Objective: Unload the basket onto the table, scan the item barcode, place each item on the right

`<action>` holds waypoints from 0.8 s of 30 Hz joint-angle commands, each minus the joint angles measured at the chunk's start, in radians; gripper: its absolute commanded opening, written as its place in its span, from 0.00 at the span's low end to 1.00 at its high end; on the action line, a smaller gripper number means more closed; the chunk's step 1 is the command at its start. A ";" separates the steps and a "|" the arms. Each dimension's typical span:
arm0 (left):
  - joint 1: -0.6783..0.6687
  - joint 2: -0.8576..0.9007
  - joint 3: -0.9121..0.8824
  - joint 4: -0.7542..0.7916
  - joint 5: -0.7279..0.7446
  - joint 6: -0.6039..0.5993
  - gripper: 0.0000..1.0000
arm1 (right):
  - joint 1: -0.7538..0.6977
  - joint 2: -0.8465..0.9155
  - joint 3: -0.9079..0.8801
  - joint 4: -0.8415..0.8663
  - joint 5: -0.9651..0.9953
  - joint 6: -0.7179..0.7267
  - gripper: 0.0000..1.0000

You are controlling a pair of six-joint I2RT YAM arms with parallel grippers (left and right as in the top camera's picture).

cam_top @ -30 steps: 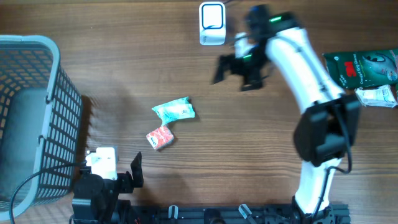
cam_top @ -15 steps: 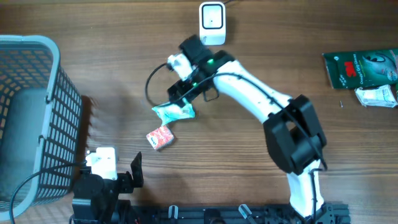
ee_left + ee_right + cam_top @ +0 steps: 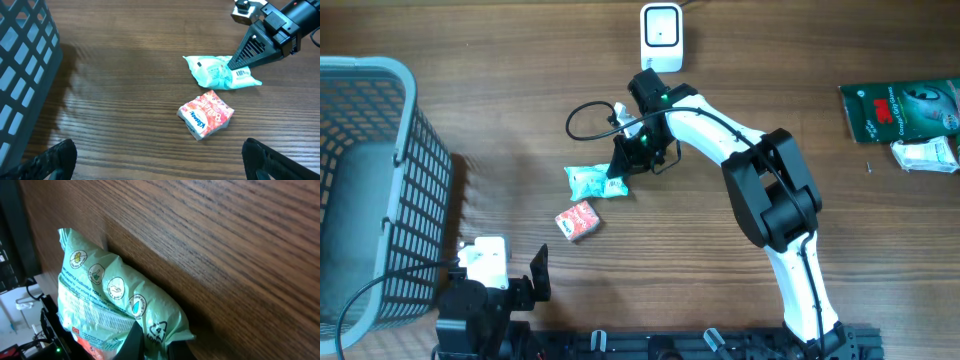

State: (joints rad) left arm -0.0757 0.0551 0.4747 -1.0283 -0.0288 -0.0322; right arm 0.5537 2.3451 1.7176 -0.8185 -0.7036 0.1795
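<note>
Right pincer (image 3: pixel 231 65) is pinched shut on the edge of the green packet (image 3: pixel 212 72), mid-bench, near the scanner (image 3: pixel 661 38) at the far edge. That thin hold on slick film may slip when lifted, and the fingers, just beside the barcode (image 3: pixel 242 73), may hide it.

The bench (image 3: pixel 470 100) is brown wood with a fine straight grain and a matt finish. The mint-green packet (image 3: pixel 586 182) is thin, crinkled plastic film with a soft sheen, and the red tissue pack (image 3: pixel 577 220) wears a glossy plastic wrap. The basket (image 3: pixel 420 200) is matt grey-blue plastic lattice, the scanner (image 3: pixel 661 38) smooth white plastic, and the right gripper (image 3: pixel 232 65) ribbed black plastic.
</note>
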 commanded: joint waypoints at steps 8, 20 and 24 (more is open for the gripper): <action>0.003 -0.002 -0.003 0.004 0.001 -0.006 1.00 | 0.005 -0.209 0.039 -0.013 0.292 0.202 0.04; 0.003 -0.002 -0.003 0.004 0.001 -0.006 1.00 | 0.036 -0.356 -0.154 -0.335 0.552 0.966 1.00; 0.003 -0.002 -0.003 0.004 0.001 -0.006 1.00 | 0.037 -0.399 -0.151 -0.346 0.616 0.760 1.00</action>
State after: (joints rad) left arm -0.0757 0.0551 0.4747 -1.0286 -0.0288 -0.0322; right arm 0.5938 1.9820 1.5620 -1.1458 -0.1196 1.0611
